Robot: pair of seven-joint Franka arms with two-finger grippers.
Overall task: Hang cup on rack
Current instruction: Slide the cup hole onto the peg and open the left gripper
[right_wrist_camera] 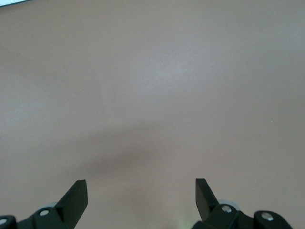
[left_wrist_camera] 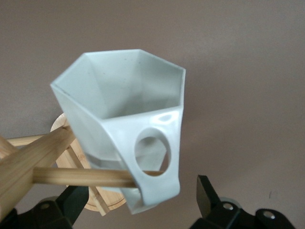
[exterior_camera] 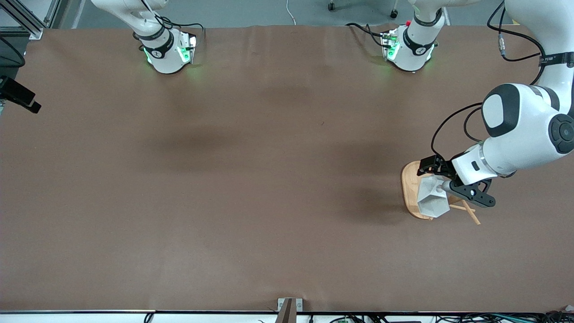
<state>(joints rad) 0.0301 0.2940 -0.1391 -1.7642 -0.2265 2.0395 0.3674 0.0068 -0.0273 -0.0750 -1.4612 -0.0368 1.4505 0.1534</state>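
Note:
The white faceted cup [exterior_camera: 432,202] [left_wrist_camera: 124,100] hangs tilted on the bamboo rack [exterior_camera: 409,188], near the left arm's end of the table. A thin peg [left_wrist_camera: 81,175] passes through the round hole in the cup's handle [left_wrist_camera: 159,183]. My left gripper [exterior_camera: 441,181] [left_wrist_camera: 141,191] is open, with one dark finger [left_wrist_camera: 205,191] on each side of the handle and a gap between them and it. The rack's post [left_wrist_camera: 28,162] and oval base [left_wrist_camera: 107,202] show beside the cup. My right gripper [right_wrist_camera: 141,186] is open over bare table, holding nothing.
Brown table surface [exterior_camera: 251,179] spreads from the rack toward the right arm's end. Both arm bases [exterior_camera: 168,51] [exterior_camera: 410,49] stand along the table's edge farthest from the front camera. Another peg [exterior_camera: 471,215] sticks out past the cup.

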